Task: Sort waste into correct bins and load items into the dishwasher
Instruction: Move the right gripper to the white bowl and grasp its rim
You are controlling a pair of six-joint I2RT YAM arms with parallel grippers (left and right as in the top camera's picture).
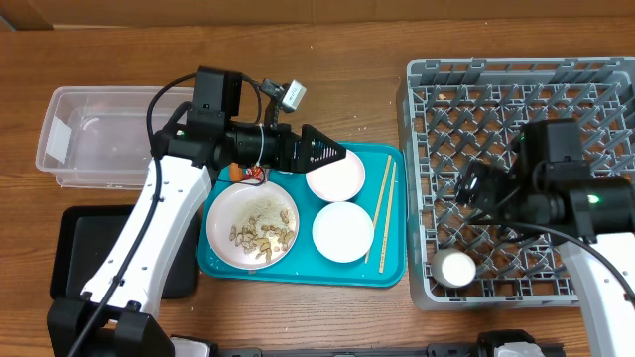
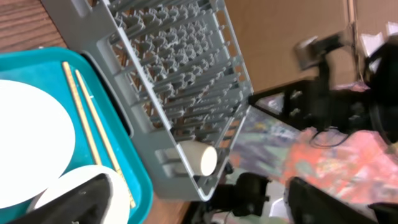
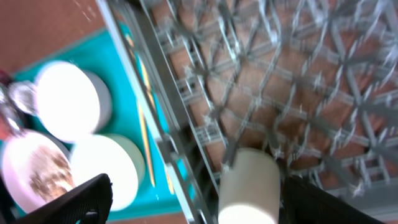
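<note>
On the bench's middle, the teal tray point(image 1: 298, 274) carries the plate point(image 1: 243, 201) at its 8 o'clock side, with peanut scraps point(image 1: 263, 238) scattered on it. Two bowls sit at 3 o'clock of the plate, the far bowl point(image 1: 335, 178) and the near bowl point(image 1: 342, 231), both empty. The chopsticks point(image 1: 380, 213) lie side by side along the tray's 3 o'clock edge. Just past the plate's 12 o'clock rim, a carrot point(image 1: 232, 172) and a red wrapper point(image 1: 253, 175) peek out, mostly hidden under my left arm.

My left tool point(image 1: 322, 151) hangs over the far bowl's 11 o'clock rim. Its fingers point(image 2: 81, 199) are spread wide with nothing between them.

The rack point(image 1: 496, 67) fills the bench at 3 o'clock, with a white cup point(image 1: 456, 268) lying in its 7 o'clock corner. My right tool point(image 1: 476, 193) hovers over the rack's 9 o'clock side, wide open and empty, with the cup at its 6 o'clock.

The tub point(image 1: 119, 139) stands at 10 o'clock and the black tray point(image 1: 84, 248) at 8 o'clock.
</note>
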